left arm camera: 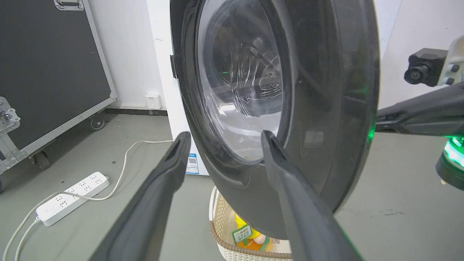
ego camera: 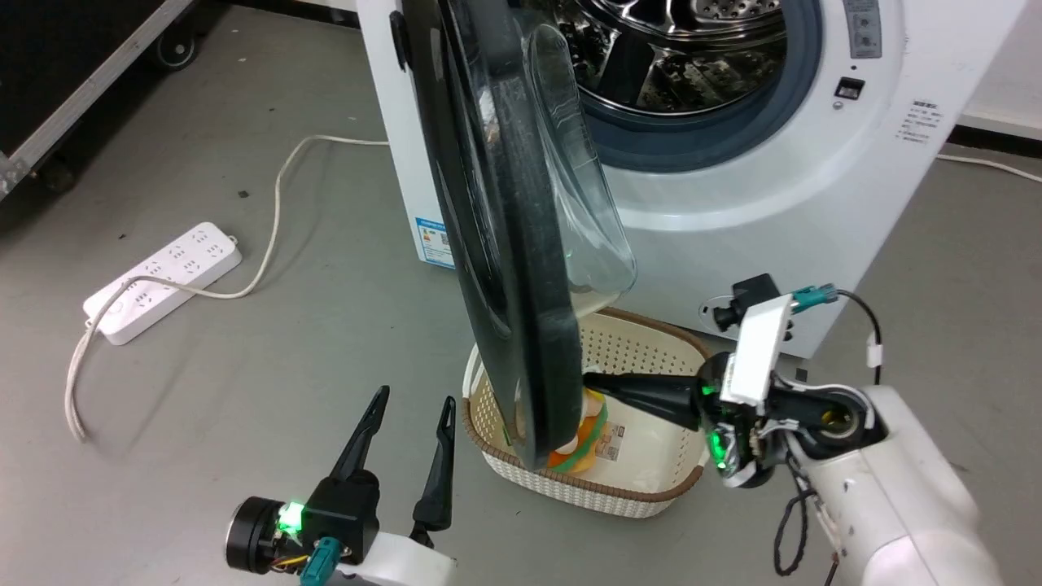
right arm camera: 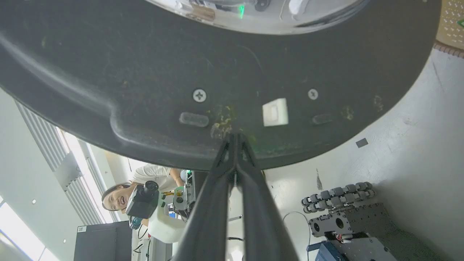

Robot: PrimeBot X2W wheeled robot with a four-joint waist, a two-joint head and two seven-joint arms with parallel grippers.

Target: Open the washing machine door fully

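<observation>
Washing machine door (ego camera: 505,244) stands swung out, edge-on to the head camera, lower rim above a woven basket (ego camera: 570,480). Right gripper (ego camera: 588,378) reaches level across the basket, fingers pressed together, tips touching the door's inner face near the free edge. Left gripper (ego camera: 415,399) points forward beside the outer face, fingers apart, holding nothing.

You see the washing machine door (ego camera: 505,244) glossy black around clear glass — the basket (ego camera: 643,346) is cream, dotted with holes, its rim braided brown.
</observation>
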